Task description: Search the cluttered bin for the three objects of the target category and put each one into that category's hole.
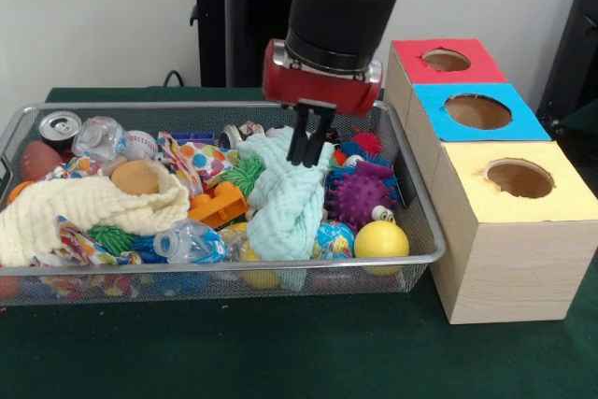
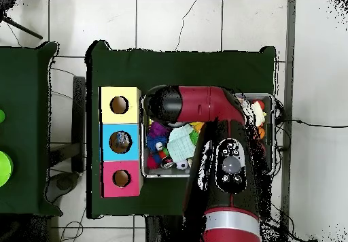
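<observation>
A wire mesh bin (image 1: 234, 268) holds a heap of mixed items. In its middle lies a mint green cloth (image 1: 290, 203), which also shows in the overhead view (image 2: 180, 144). My gripper (image 1: 308, 158) hangs high above the bin, its black fingers (image 1: 301, 137) pressed together with nothing between them. Beside the bin stand three boxes with round holes in their tops: red (image 1: 411, 53), blue (image 1: 430, 119) and yellow (image 1: 467, 193). From overhead the arm (image 2: 228, 164) covers the gripper and much of the bin (image 2: 270, 117).
Around the cloth lie a purple spiky ball (image 1: 360, 195), a yellow ball (image 1: 381, 240), an orange toy block (image 1: 217, 205), a clear plastic bottle (image 1: 187, 242), a cream cloth (image 1: 84, 212), a soda can (image 1: 60, 126) and a baseball (image 1: 140, 144).
</observation>
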Motion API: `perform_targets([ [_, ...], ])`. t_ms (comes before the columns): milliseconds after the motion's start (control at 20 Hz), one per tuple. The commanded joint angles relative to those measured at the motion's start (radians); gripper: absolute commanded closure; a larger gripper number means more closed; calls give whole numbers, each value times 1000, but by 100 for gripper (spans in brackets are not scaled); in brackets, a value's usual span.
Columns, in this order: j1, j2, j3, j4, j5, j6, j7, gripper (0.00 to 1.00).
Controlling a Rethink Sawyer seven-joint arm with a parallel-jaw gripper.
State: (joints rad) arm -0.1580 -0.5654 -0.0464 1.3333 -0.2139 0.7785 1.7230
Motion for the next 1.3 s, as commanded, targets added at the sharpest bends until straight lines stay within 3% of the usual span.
perform_targets([
  [50,-37,-31,-33,117,22,-41,195,100],
  [350,-160,-25,182,107,-63,-33,-240,100],
  [550,-238,0,331,127,-105,-51,-425,100],
  [900,-334,14,505,170,-177,-90,-543,100],
  [1300,-399,17,638,219,-244,-82,-653,100],
])
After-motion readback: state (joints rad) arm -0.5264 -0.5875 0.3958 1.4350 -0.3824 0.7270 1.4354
